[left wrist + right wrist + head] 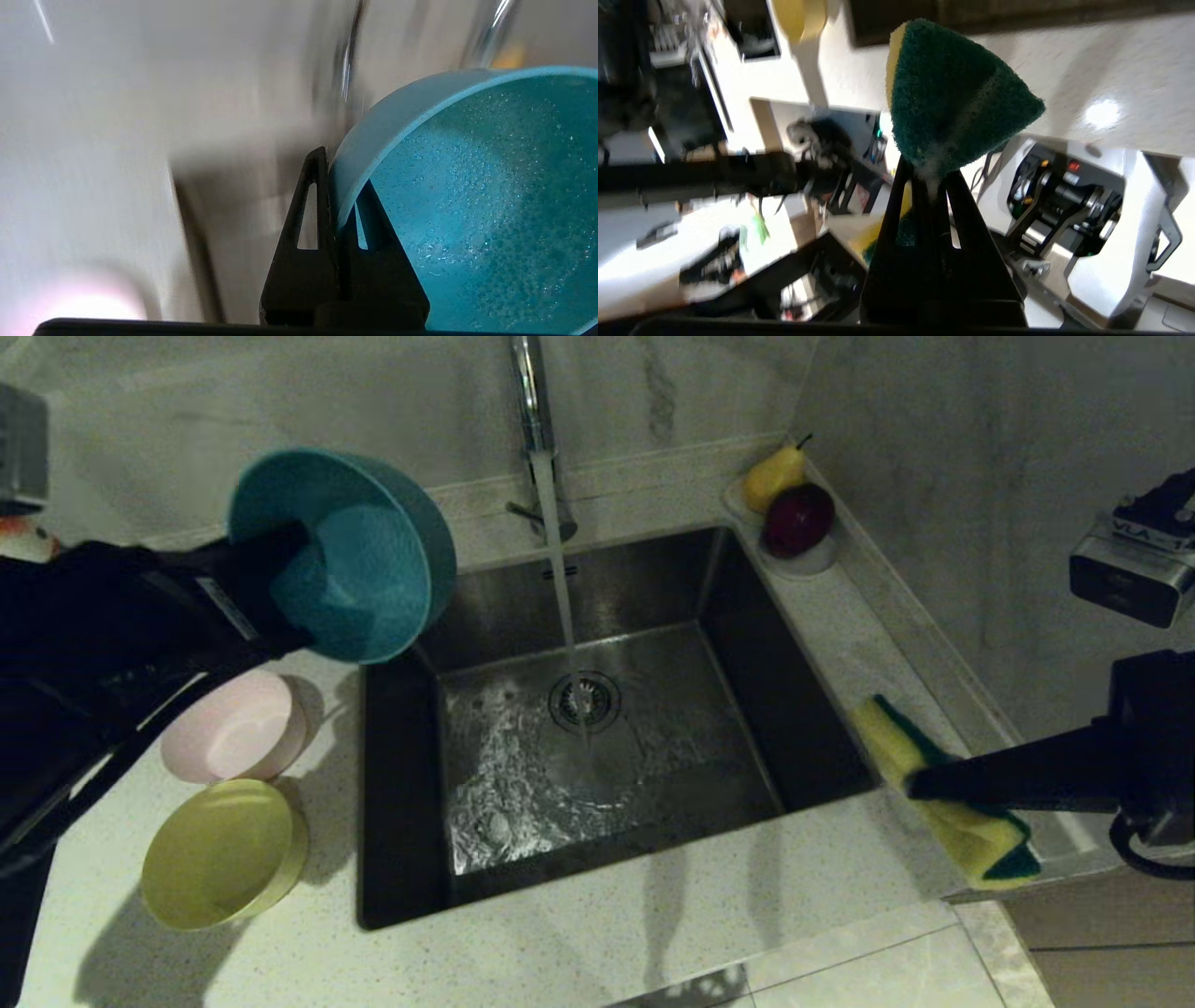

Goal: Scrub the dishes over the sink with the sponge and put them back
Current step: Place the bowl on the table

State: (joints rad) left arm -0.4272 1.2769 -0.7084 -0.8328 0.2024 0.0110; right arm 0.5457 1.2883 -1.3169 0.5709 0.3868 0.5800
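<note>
My left gripper (294, 583) (337, 179) is shut on the rim of the light blue bowl (359, 555) (472, 205), held tipped on its side above the counter at the sink's back left corner. The pink bowl (233, 728) and the yellow bowl (222, 852) sit on the counter left of the sink (401, 859). Water runs from the tap into the basin. My right gripper (920, 784) (930, 170) is shut on the sponge (971, 831) (952, 98), green face and yellow foam, held above the counter right of the sink.
The tap (534, 411) rises behind the sink. A white dish (803, 563) with a yellow pear (773, 476) and a dark red apple (798, 518) stands at the back right corner. A wall runs close along the right.
</note>
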